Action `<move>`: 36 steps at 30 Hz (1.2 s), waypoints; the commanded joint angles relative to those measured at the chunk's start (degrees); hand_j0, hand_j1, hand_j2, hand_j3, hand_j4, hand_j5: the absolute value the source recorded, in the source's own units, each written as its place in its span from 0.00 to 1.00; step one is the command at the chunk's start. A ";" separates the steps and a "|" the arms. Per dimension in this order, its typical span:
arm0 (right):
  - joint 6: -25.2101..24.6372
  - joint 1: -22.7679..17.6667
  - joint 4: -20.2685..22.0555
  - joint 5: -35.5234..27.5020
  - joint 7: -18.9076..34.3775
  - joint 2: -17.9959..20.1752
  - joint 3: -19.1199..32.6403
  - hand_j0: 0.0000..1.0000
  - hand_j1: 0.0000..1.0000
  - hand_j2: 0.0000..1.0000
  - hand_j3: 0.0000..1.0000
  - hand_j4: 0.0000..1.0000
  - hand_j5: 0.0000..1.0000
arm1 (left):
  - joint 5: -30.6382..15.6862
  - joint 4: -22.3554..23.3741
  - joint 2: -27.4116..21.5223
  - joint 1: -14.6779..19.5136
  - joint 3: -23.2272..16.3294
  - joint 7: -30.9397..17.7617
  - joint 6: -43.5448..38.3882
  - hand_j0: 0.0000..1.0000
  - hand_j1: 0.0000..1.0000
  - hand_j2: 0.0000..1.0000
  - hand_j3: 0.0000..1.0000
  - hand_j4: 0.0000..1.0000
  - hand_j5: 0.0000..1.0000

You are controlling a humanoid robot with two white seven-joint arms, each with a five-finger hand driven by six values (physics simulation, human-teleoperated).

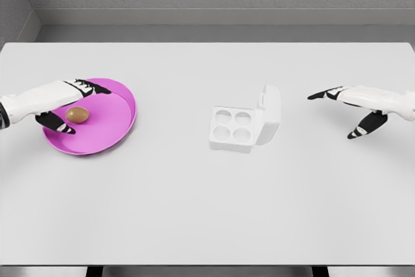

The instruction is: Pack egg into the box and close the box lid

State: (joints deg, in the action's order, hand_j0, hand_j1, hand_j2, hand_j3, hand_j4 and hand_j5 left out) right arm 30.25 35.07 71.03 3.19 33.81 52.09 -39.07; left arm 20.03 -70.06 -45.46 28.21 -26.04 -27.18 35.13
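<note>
A brown egg (78, 115) lies on a magenta plate (113, 121) at the left of the white table. My left hand (72, 104) hovers over the plate with its fingers spread around the egg, thumb in front and fingers behind; it does not grip the egg. A white egg box (232, 128) with four empty cups sits at the table's middle, its lid (270, 113) standing open on the right side. My right hand (350, 111) floats open to the right of the box, well apart from it.
The white table (207, 205) stretches wide in front of the plate and box. A grey wall runs behind its far edge.
</note>
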 commanded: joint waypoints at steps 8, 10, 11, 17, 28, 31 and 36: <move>-0.10 -0.18 4.03 -0.38 0.12 0.56 -1.09 1.00 1.00 1.00 1.00 1.00 1.00 | 0.10 0.62 0.37 0.35 0.02 0.02 -0.13 1.00 1.00 1.00 1.00 1.00 1.00; -0.10 -0.18 4.55 -0.38 0.20 0.65 -1.53 1.00 1.00 1.00 1.00 1.00 1.00 | -0.17 0.54 0.37 0.27 0.02 0.02 -0.13 1.00 1.00 1.00 1.00 1.00 1.00; -0.10 -0.18 4.55 -0.38 0.20 0.65 -1.53 1.00 1.00 1.00 1.00 1.00 1.00 | -0.08 0.54 0.28 0.27 0.02 0.02 -0.13 1.00 1.00 1.00 1.00 1.00 1.00; -0.10 -0.35 4.55 -0.38 0.20 0.65 -2.32 1.00 1.00 1.00 1.00 1.00 1.00 | -0.25 0.63 0.11 0.27 0.02 -0.16 -0.13 1.00 1.00 1.00 1.00 1.00 1.00; -0.10 -0.44 4.73 -0.38 0.20 1.70 -2.41 1.00 1.00 1.00 1.00 1.00 1.00 | 0.10 2.21 0.46 0.53 -0.06 -0.33 -0.13 1.00 1.00 1.00 1.00 1.00 1.00; -0.10 -0.44 4.73 -0.38 0.20 1.70 -2.41 1.00 1.00 1.00 1.00 1.00 1.00 | 0.10 2.21 0.55 0.62 -0.06 -0.33 -0.13 1.00 1.00 1.00 1.00 1.00 1.00; -0.10 -0.35 4.73 -0.38 0.20 1.70 -2.41 1.00 1.00 1.00 1.00 1.00 1.00 | 0.18 3.26 0.63 1.23 -0.42 -0.16 -0.13 1.00 1.00 1.00 1.00 1.00 1.00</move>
State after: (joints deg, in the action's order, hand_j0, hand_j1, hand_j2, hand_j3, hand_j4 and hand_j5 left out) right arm 30.27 34.63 75.74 3.16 34.03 53.71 -41.52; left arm 20.55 -67.21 -44.79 29.44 -26.39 -27.44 35.12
